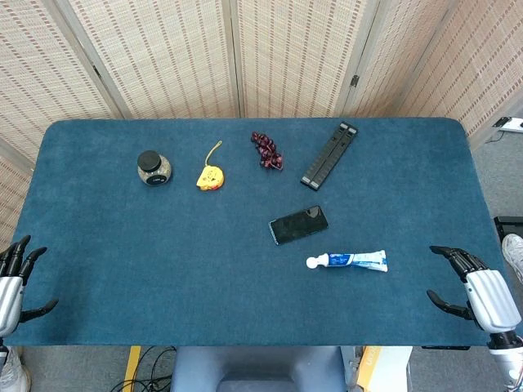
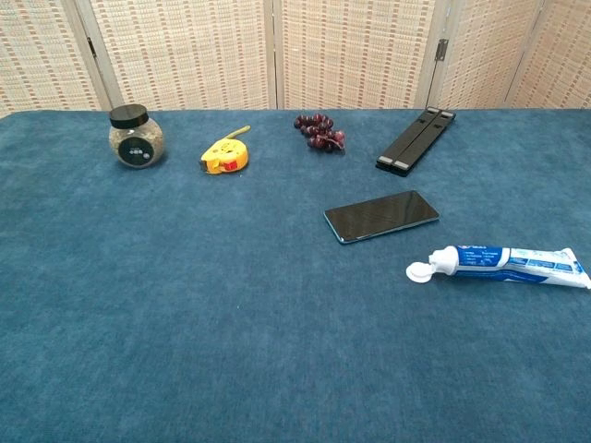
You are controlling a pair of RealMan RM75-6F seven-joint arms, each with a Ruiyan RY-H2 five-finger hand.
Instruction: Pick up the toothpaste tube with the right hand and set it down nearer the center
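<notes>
The toothpaste tube (image 1: 347,261) is lying flat toward the counter's (image 1: 122,269) near right edge, cap pointing left, just beside a phone (image 1: 299,224). It is judged light, soft and squeezable, best gripped across its fuller middle. The right robot hand (image 1: 474,290) is held released, empty, near the right edge; the left robot hand (image 1: 15,273) likewise.

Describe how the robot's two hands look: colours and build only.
Both the left hand and the right hand have black segmented fingers on a silver-grey ribbed shell over the back. No markings or cables are visible on them; the arms lie out of frame.
</notes>
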